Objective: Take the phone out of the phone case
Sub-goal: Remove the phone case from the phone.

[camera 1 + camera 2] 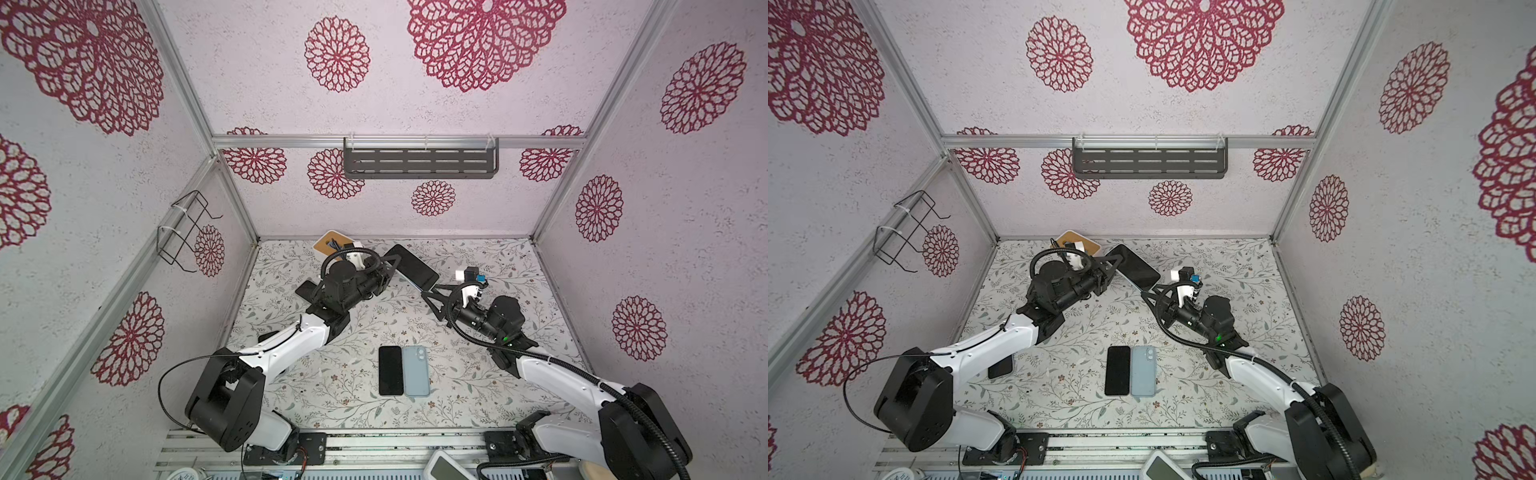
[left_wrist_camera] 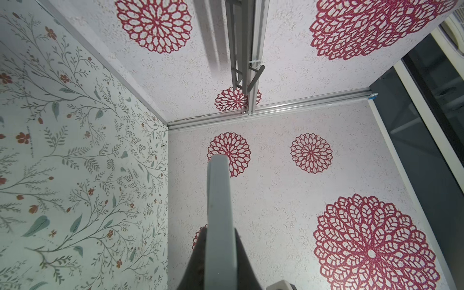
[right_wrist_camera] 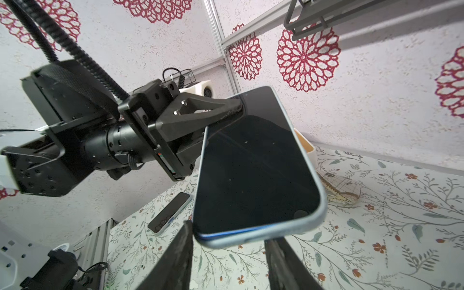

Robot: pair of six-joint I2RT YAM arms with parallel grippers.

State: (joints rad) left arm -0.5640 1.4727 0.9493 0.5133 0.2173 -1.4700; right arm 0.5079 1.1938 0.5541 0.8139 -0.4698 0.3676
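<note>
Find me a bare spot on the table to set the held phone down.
Bare: the far right corner of the table beyond the right arm, and the front strip left of the black phone. Crowded: far left, around the tray, left arm and held phone.

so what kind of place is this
Probably a robot test booth, not a real room: wallpapered panels in an aluminium frame, a left arm and a right arm mounted on a rail at the front, both at a phone above a papered table.
</note>
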